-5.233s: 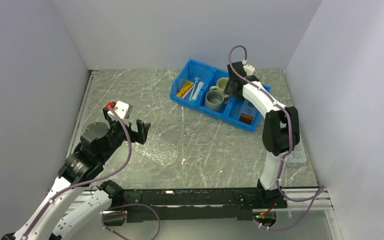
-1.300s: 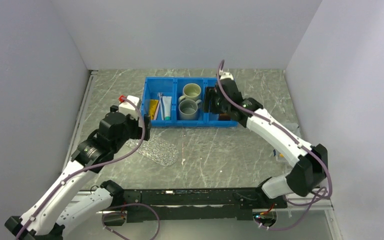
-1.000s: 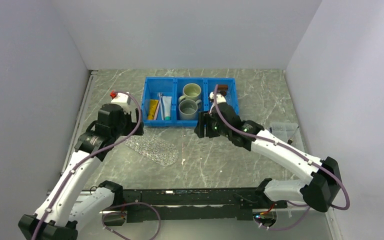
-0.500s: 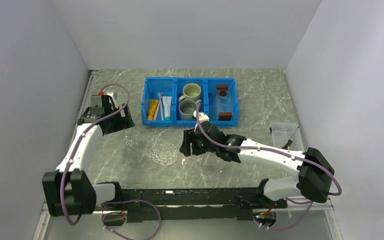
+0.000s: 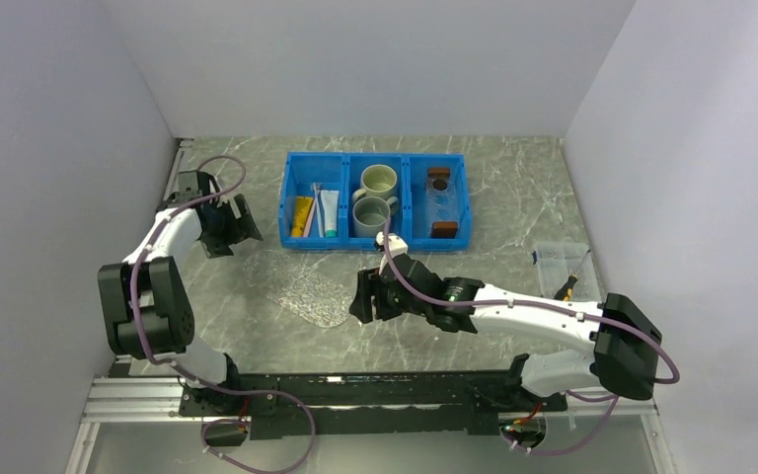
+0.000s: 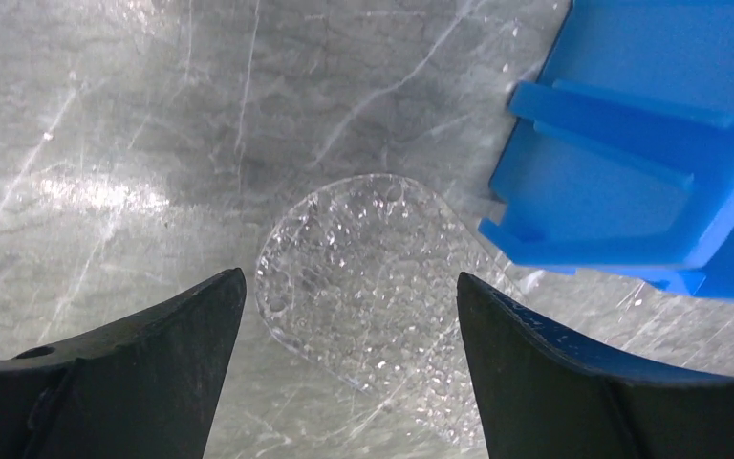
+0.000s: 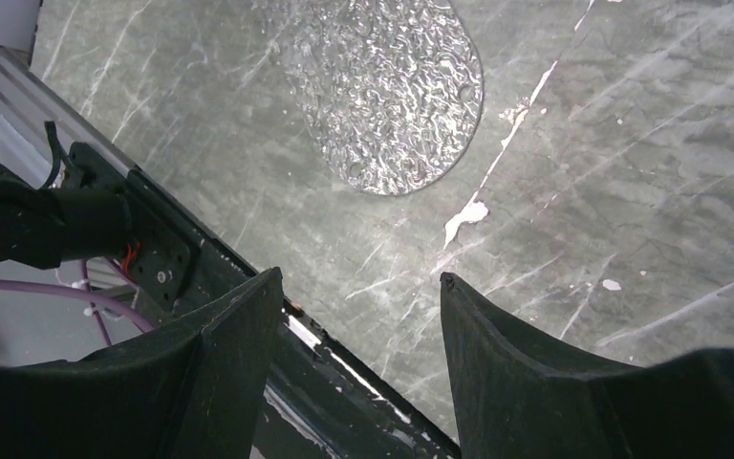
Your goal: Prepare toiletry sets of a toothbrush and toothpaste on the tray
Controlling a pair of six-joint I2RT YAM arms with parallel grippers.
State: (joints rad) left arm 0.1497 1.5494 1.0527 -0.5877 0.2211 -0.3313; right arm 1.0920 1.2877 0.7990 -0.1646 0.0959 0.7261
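**A:** Pincer check?

**B:** Left pincer (image 6: 351,282) spread, empty, facing tray (image 6: 363,249); right pincer (image 7: 358,279) parted, empty, beside tray on desk (image 5: 257,168).

**A:** Toothbrush (image 5: 314,209), toothpaste (image 5: 302,214)?

**B:** Lying together in blue bin (image 5: 375,242), left compartment, none on tray yet. Hence open jaws: probably readied for fetching.

Surface (image 5: 523,188): grey-green marbling, white veins.
Tray (image 5: 306,294): clear, glittery pebbled texture.
Bin (image 5: 345,158): bright blue.
Toothpaste tubes: one yellow-orange (image 5: 302,215), one white with a teal end (image 5: 328,211).
Toothbrushes (image 5: 313,205): pale, pinkish and blue-white.
Mugs (image 5: 377,180): grey-green.
Blocks (image 5: 441,229): brown.
Left end effector (image 6: 349,278), right end effector (image 7: 358,278): black fingers.
Arms (image 5: 528,308): white, with black joints.
Cables (image 5: 219,161): purple.
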